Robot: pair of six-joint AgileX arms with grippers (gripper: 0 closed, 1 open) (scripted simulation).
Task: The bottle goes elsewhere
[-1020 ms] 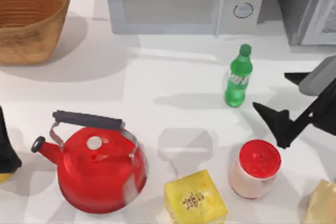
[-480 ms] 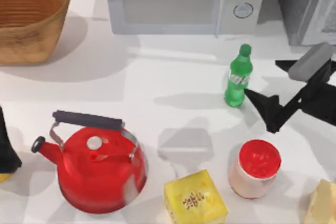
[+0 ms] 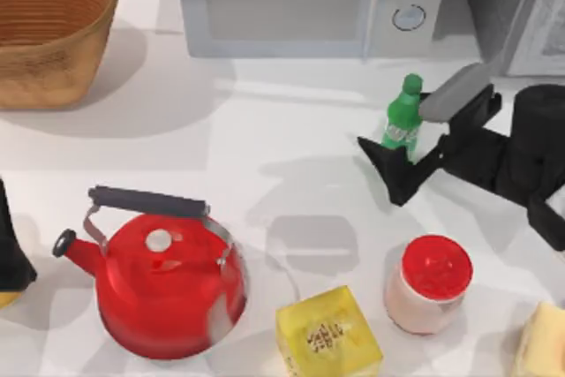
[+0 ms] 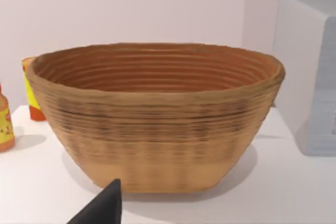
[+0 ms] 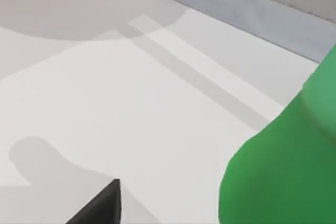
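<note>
Along the near edge of the worktop (image 3: 265, 130) you see the red kettle (image 3: 163, 284), a yellow box (image 3: 328, 333) and a pale jar with a red lid (image 3: 430, 284). Farther back, toward the right edge, the green bottle (image 3: 403, 121) stands upright in front of the microwave (image 3: 309, 2). Your right hand (image 3: 415, 134) is spread, one finger on each side of the bottle. Your left hand (image 4: 102, 208) is at the left edge, facing the basket (image 3: 48, 28); I cannot tell its state.
</note>
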